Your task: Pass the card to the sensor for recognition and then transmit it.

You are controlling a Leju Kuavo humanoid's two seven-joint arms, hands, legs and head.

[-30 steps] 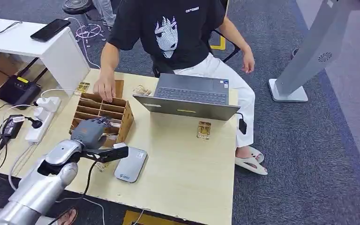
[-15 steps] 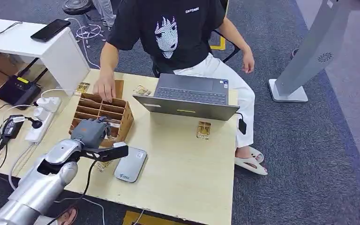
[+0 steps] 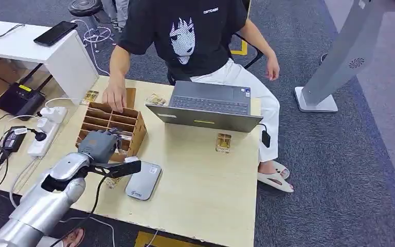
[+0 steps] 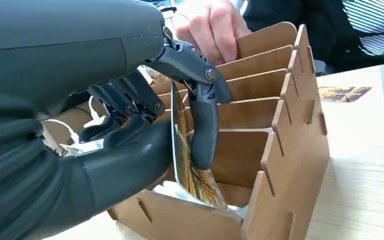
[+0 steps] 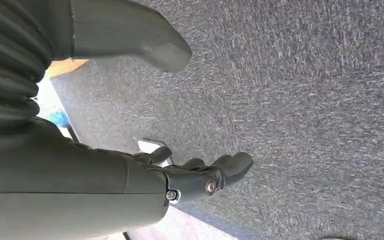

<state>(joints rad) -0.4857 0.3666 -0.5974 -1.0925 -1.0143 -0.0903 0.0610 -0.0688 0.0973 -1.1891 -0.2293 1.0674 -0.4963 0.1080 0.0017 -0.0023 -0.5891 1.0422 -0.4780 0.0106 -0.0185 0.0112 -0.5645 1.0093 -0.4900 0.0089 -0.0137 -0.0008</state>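
Almost nothing moves. The left hand [image 4: 145,135] still pinches a card [image 4: 192,165] inside the wooden box [image 4: 280,150]; lifting comes next.

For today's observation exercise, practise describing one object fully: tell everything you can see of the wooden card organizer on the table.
The wooden card organizer is a brown box of thin slotted panels that look like plywood, split by dividers into open-topped compartments. It stands upright on the pale table, left of the laptop. The left hand pinches a printed card standing in a near compartment. A person's hand rests on its far edge.
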